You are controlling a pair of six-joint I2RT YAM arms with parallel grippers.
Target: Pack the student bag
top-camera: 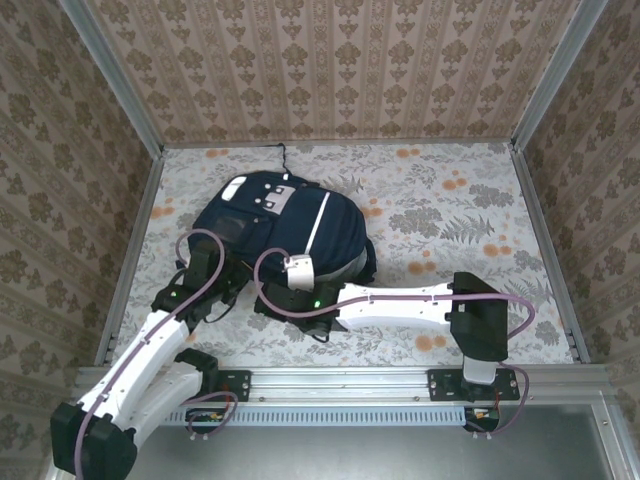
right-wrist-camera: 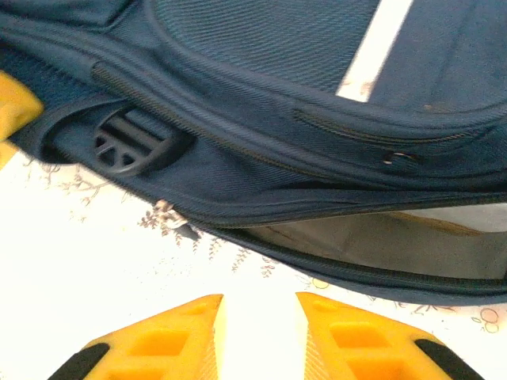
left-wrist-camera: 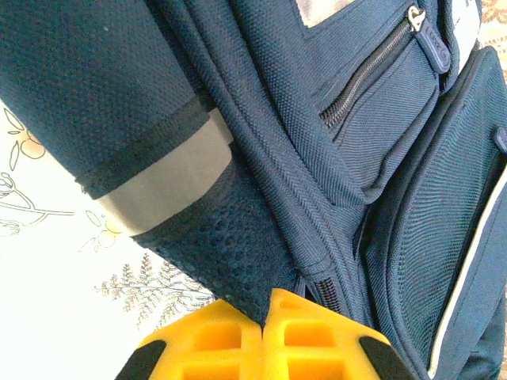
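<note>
Flat on the flowery surface (top-camera: 450, 200), a bit left of the middle: the big blue student bag (top-camera: 290, 225). At its near edge, the left hand (left-wrist-camera: 263, 305), yellow fingers pressed together, pinching the bag's mesh corner beside a zipper (left-wrist-camera: 325, 289). Just next to the bag's open mouth, grey lining (right-wrist-camera: 380, 237) peeking out: the right hand (right-wrist-camera: 260, 305), spread apart, holding nothing, low over the surface.

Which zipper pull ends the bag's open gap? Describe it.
Find the navy student bag on the floral table. In the right wrist view its edge gapes, showing grey lining; follow that gap left until it closes. The small silver zipper pull dangles there, under a round black ribbed patch, off the fabric unlike the pocket pull.
</note>
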